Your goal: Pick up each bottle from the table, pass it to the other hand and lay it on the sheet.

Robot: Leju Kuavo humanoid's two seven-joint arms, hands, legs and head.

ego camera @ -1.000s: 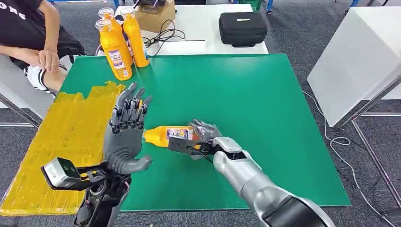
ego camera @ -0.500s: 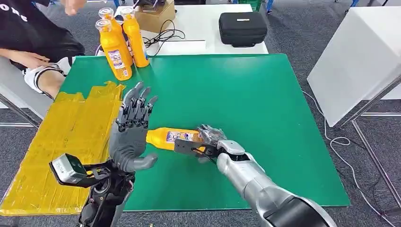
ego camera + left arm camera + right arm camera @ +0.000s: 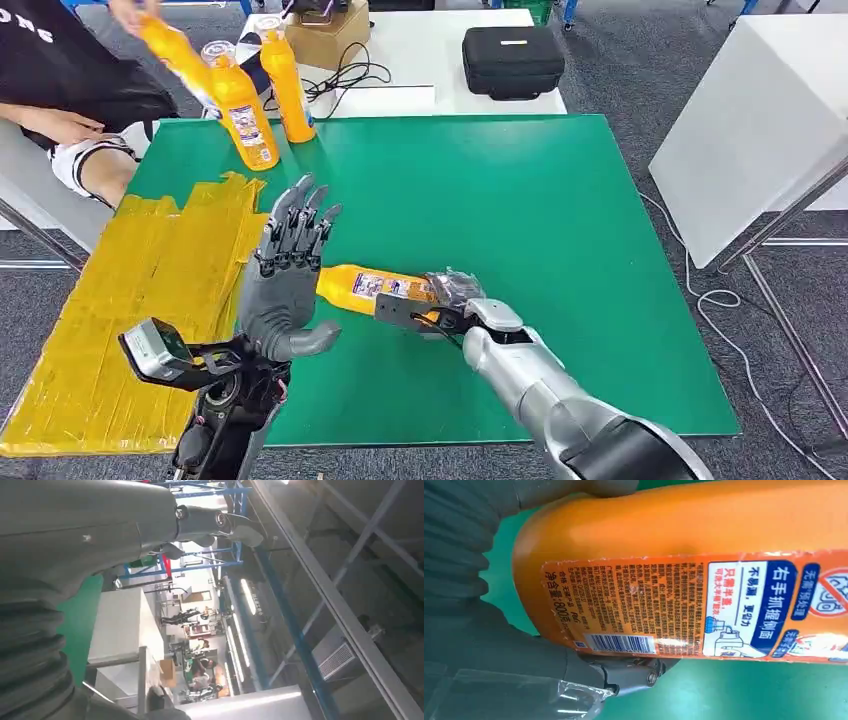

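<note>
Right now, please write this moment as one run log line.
right hand: holds bottle | left hand: open beside it | handover: not done | sheet: no bottle

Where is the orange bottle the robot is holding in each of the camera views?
Head view: the held bottle lies sideways at centre, gripped by the right robot hand, its far end beside the raised left robot hand.
Left wrist view: not in it.
Right wrist view: its label fills the frame.
Shared landmark: the green table.
</note>
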